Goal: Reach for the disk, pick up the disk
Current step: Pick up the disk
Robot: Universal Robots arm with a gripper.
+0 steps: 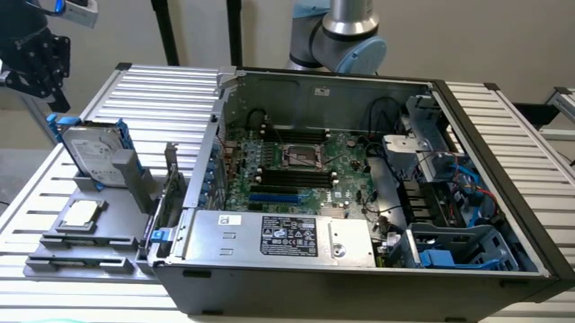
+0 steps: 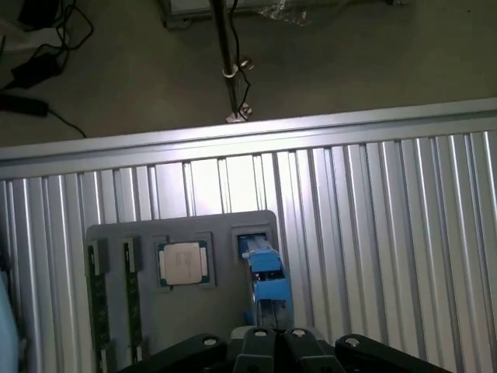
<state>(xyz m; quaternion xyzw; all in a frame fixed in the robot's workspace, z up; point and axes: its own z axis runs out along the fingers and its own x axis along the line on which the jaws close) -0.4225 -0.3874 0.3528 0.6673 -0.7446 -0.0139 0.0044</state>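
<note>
Exterior view: open computer case [image 1: 359, 289] sits on a ribbed metal table [image 1: 161, 87], motherboard [image 1: 297, 161] exposed, silver box with a black-and-white sticker [image 1: 279, 235] along its near edge. Grey tray [image 1: 54, 259] on the table at the exterior view's left of the case. The disk [image 1: 90, 151] stands on edge in the tray's far slot, tilted back a bit, label side facing the camera, blue rails on its sides. Small square chip [image 1: 81, 214] lies flat in the tray just in front of it. Black gripper [image 1: 54, 94] hangs above and to the exterior view's left of the disk, apart from it, nothing in it. Arm base [image 1: 346, 33] rises behind the case.

Wrist view: camera looks down on the table [image 2: 388, 233] and tray [image 2: 186, 326]. Gripper [image 2: 277, 338] fingers pressed together, empty. The disk [image 2: 270, 287] is seen edge-on, blue rail uppermost, right under the fingertips; contact can't be told. Chip [image 2: 184, 263] sits beside it in its pocket, two memory sticks [image 2: 97, 303] further along the tray. Floor with cables [image 2: 39, 70] beyond the table edge.
</note>
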